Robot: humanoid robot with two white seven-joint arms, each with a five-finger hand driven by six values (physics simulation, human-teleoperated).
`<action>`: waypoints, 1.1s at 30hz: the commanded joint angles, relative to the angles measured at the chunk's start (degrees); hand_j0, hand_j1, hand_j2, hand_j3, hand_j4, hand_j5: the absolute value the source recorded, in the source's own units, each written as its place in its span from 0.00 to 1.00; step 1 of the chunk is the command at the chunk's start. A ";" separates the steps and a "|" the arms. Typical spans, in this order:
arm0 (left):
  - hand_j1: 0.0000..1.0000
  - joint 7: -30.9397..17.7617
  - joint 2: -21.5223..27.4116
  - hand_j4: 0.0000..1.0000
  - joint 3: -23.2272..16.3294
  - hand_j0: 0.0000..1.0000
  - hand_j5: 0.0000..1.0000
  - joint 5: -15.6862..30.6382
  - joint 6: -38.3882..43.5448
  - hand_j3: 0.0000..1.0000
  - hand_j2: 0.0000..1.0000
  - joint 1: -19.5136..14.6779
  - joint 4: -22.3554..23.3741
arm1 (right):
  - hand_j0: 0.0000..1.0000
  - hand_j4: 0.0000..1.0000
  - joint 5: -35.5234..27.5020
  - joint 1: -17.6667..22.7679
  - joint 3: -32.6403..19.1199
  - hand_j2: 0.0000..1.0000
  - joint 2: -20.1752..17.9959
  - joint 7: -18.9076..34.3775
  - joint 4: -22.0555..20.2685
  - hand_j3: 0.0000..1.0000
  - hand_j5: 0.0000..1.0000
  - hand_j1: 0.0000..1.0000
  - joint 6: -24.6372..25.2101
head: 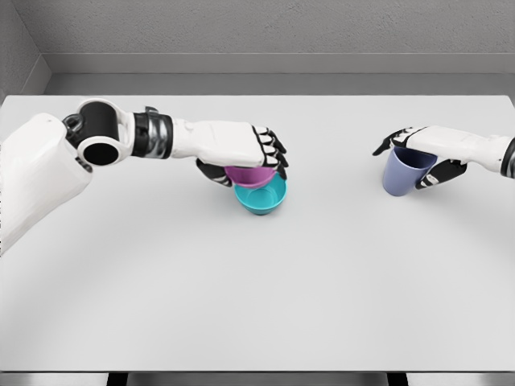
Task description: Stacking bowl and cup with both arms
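Left hand is clamped from above on a magenta bowl, which is still held above the teal bowl near the middle of the white table. Right hand grips a lavender cup at its rim, held upright and well apart, off to the right of the bowls. The cup's way to the stack therefore runs leftward across the table, and the right hand alone carries it; the left hand covers the landing spot, so it likely needs to clear first.
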 commanded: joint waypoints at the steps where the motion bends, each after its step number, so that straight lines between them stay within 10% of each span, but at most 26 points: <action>1: 0.82 0.04 -0.73 0.82 -0.50 0.82 0.82 0.11 0.17 0.82 0.82 0.00 0.17 | 0.67 0.67 0.61 0.00 0.15 0.67 -0.04 0.43 0.11 0.67 0.67 0.67 -0.11; 24: 0.84 0.04 -2.66 0.84 -1.56 0.84 0.84 -0.59 0.17 0.84 0.84 0.35 2.46 | 0.69 0.69 0.53 -2.28 0.15 0.69 -0.30 0.43 -0.50 0.69 0.69 0.69 -0.11; 33: 1.00 0.04 -2.66 1.00 -1.38 1.00 1.00 -1.03 0.17 1.00 1.00 0.26 2.37 | 0.69 0.69 0.44 -2.90 0.06 0.69 -0.39 0.43 -0.68 0.69 0.69 0.69 -0.11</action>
